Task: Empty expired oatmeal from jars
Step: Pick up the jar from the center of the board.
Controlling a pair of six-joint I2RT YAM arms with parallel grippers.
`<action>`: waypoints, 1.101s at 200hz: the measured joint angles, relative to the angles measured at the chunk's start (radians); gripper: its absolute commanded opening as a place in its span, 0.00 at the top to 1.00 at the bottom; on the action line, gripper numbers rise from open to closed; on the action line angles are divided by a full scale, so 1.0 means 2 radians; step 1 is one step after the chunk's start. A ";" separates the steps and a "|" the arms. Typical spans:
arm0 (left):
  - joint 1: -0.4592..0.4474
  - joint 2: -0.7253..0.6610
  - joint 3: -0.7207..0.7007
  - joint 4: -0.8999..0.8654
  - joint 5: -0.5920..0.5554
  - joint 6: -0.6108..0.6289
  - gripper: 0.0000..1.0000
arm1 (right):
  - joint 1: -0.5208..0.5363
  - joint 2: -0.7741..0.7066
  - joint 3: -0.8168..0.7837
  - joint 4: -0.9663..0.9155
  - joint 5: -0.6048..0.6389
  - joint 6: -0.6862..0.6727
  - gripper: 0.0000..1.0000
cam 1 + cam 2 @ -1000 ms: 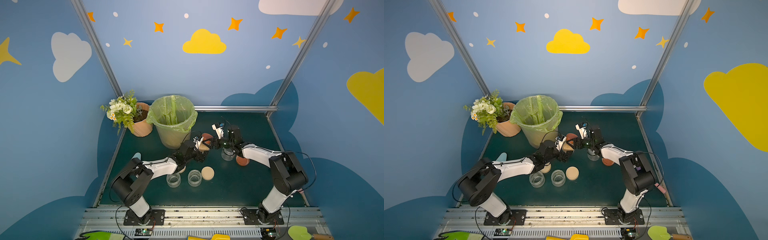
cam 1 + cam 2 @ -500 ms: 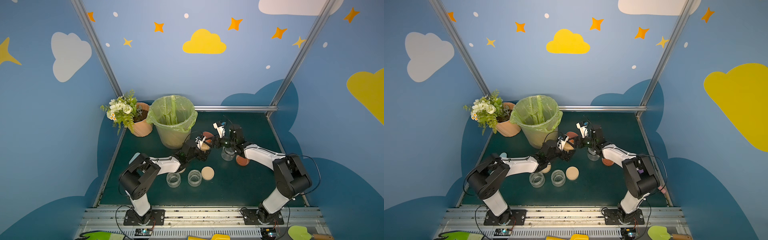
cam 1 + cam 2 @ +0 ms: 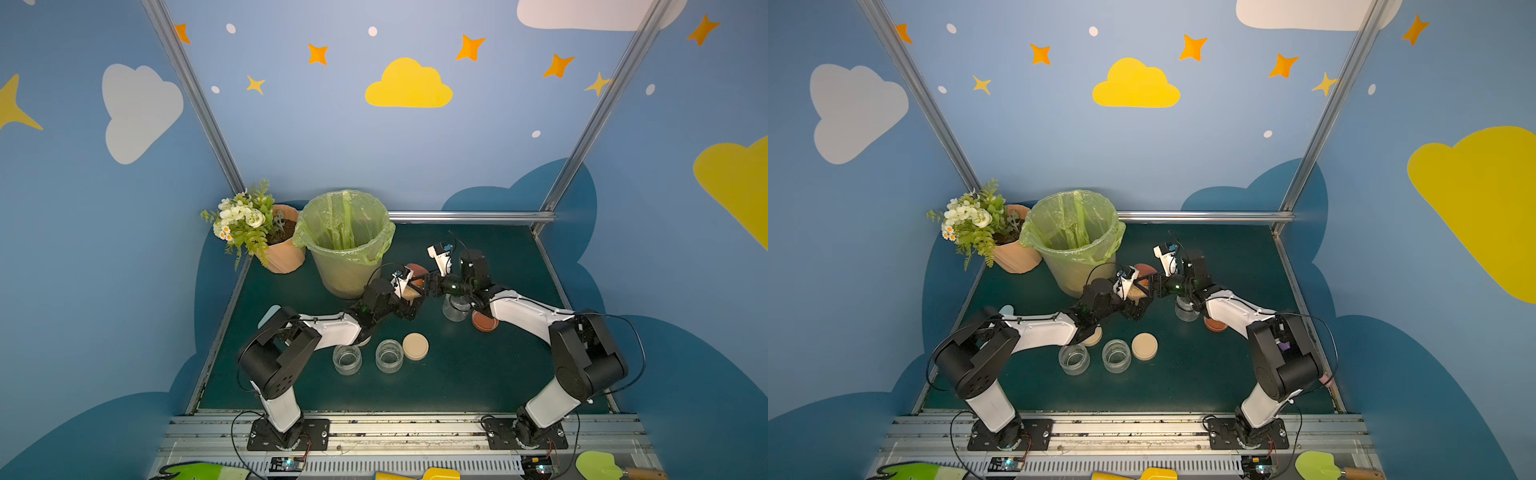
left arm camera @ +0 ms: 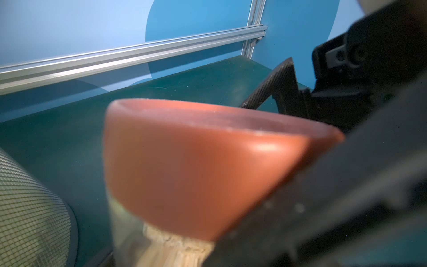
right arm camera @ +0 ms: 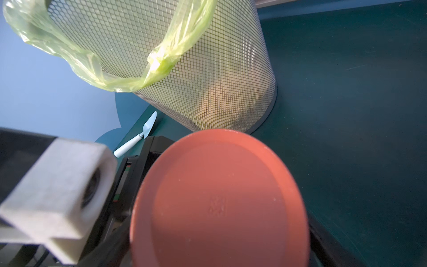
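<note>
A clear jar holding pale oatmeal sits between my two grippers, just right of the bin. It carries a rust-orange lid. My right gripper is shut on this lid from the right. My left gripper stands open with its fingers on either side of the jar's body; I cannot tell whether they touch it. Three empty jars stand open: two near the front and one under the right arm.
The mesh bin with its green bag stands at the back left, next to a flower pot. Loose lids lie on the mat: beige, beige under the left arm, orange. A pale blue trowel lies left.
The left arm has swung its base and elbow rightward, and its gripper has reached a little further around the jar. The right gripper and the lid have barely shifted.
</note>
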 measured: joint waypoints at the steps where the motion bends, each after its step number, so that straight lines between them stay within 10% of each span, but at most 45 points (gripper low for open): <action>1: 0.000 0.000 0.000 0.000 0.000 0.000 0.00 | 0.000 0.000 0.000 0.000 0.000 0.000 0.63; 220: -0.002 0.000 -0.017 0.046 0.004 0.026 0.11 | 0.000 -0.029 -0.015 0.000 -0.004 0.017 0.62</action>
